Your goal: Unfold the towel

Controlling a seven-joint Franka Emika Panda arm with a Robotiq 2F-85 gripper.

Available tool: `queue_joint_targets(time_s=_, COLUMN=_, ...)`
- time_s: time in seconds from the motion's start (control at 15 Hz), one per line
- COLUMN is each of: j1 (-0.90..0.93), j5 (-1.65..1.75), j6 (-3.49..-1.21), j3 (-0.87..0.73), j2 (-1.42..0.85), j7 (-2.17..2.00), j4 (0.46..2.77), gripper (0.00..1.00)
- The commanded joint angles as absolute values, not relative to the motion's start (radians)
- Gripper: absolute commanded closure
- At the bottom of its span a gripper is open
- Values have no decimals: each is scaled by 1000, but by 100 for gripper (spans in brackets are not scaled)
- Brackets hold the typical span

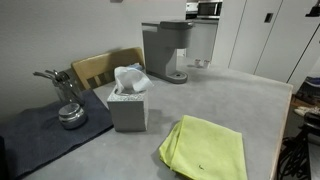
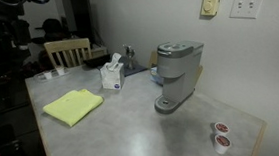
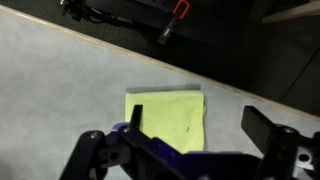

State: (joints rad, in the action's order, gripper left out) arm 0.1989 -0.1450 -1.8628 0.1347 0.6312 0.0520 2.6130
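A yellow-green towel lies folded flat on the grey table, in both exterior views (image 1: 205, 148) (image 2: 73, 106) and in the wrist view (image 3: 165, 115). My gripper (image 3: 197, 124) is open and empty. It hangs well above the table, and the towel lies below, mostly under the left finger and the gap between the fingers. The gripper touches nothing. In an exterior view the arm (image 2: 13, 3) is a dark shape at the upper left, and the gripper itself is not clear there.
A grey tissue box (image 1: 128, 105) (image 2: 112, 76) stands near the towel. A coffee machine (image 1: 165, 50) (image 2: 175, 76), a wooden chair (image 1: 100, 68), a metal object on a dark mat (image 1: 70, 115) and two coffee pods (image 2: 220, 135) are around. The table edge (image 3: 150, 55) is beyond the towel.
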Motion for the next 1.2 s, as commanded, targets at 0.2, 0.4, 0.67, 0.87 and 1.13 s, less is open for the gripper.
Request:
queue_joint_targets(time_s=0.2, j1=196, j5=-161, j6=-1996, j3=150, j2=509, j7=7, j4=2631, gripper=0)
queue_joint_targets(time_s=0.4, j1=204, j5=-170, j6=-2071, j3=156, j2=426, j7=-6, j4=2630, gripper=0)
queue_joint_targets(time_s=0.67, j1=218, j5=-183, j6=-2159, j3=167, j2=312, j7=-3, j4=2615, gripper=0)
queue_joint_targets(time_s=0.87, j1=227, j5=-204, j6=-2217, j3=172, j2=230, j7=0, j4=2599, gripper=0)
queue_joint_targets(time_s=1.13, j1=238, j5=-240, j6=-2258, j3=180, j2=123, j7=8, j4=2553, gripper=0)
